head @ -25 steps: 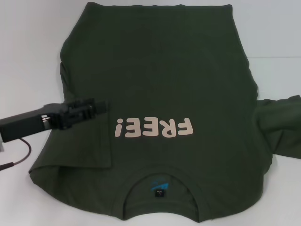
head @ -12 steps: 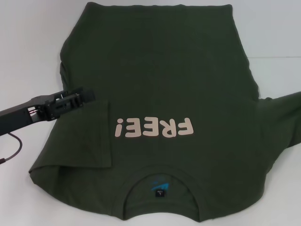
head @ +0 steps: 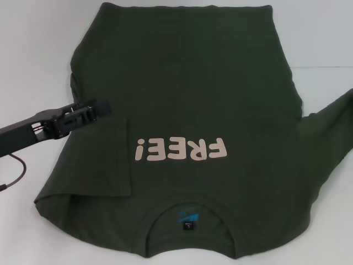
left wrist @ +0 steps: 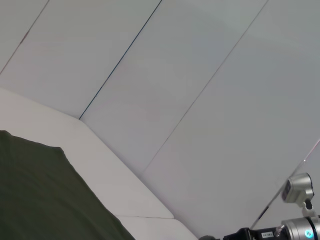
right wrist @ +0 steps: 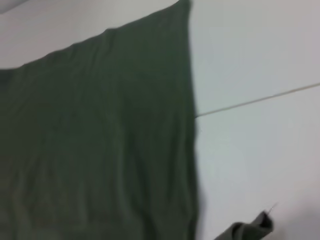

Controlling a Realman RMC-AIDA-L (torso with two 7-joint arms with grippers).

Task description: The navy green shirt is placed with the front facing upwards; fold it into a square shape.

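1. The left gripper (head: 102,106) reaches in low from the left, above the shirt's edge; whether its claw is spread cannot be told.
2. The navy green shirt (head: 204,94) lies flat on the white table (head: 33,61), its left sleeve folded inward.

- White table (head: 33,66), matte, evenly lit, no hard shadows.
- Thin seam line (head: 322,67) across table, far right side.
- Beyond table's far edge: pale wall panels (left wrist: 200,100), thin dark joints (left wrist: 122,55) running diagonally in left wrist view.
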